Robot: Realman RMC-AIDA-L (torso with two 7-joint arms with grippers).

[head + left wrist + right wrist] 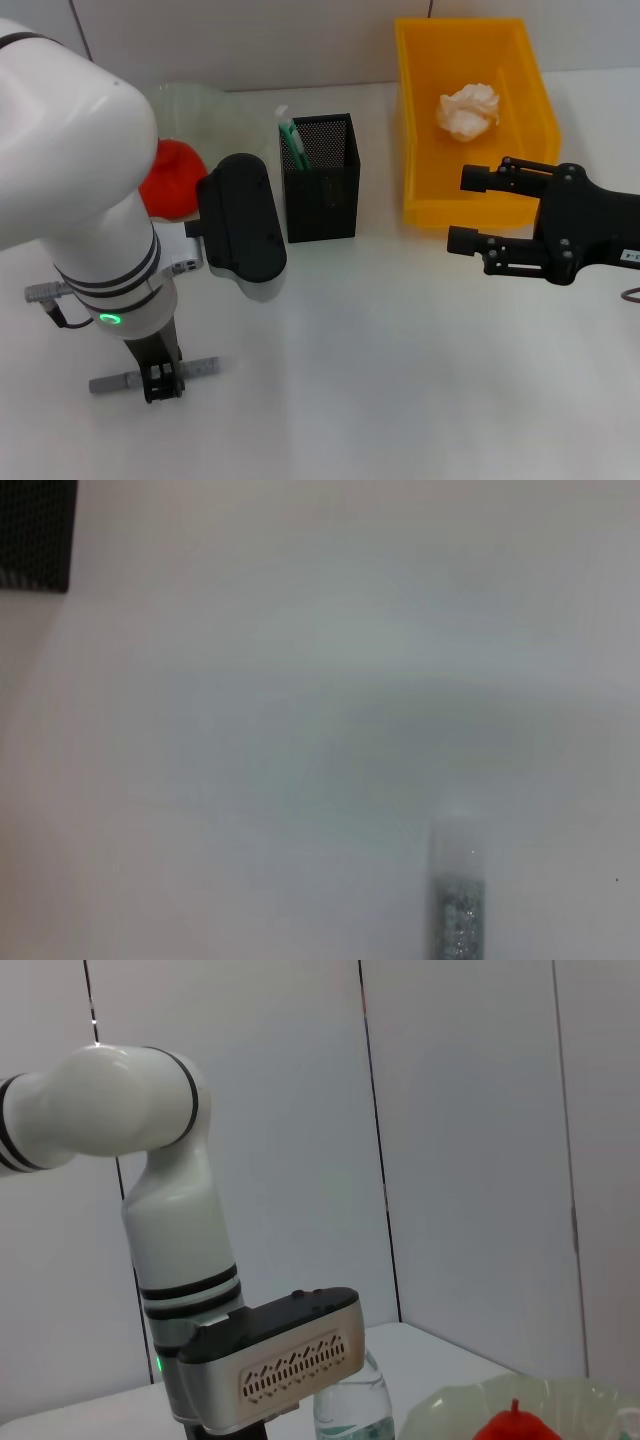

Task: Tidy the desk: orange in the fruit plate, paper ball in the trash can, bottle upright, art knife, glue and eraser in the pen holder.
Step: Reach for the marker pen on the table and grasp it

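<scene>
A thin grey art knife (pixel 110 381) lies on the white desk at the front left, and its tip shows in the left wrist view (pixel 458 900). My left gripper (pixel 163 382) points straight down over the knife's middle. The orange (pixel 170 176) rests in the clear fruit plate (pixel 195 100), partly behind my left arm. The paper ball (pixel 468 110) lies inside the yellow trash can (pixel 415 190). In the right wrist view a clear bottle (pixel 350 1412) stands upright behind my left wrist. The black mesh pen holder (pixel 322 185) holds a green-and-white item (pixel 291 142). My right gripper (pixel 468 209) hovers open in front of the trash can.
My bulky left arm (pixel 70 170) covers the left side of the desk and hides part of the plate. The pen holder's corner shows in the left wrist view (pixel 35 535). Bare white desk stretches between the two arms.
</scene>
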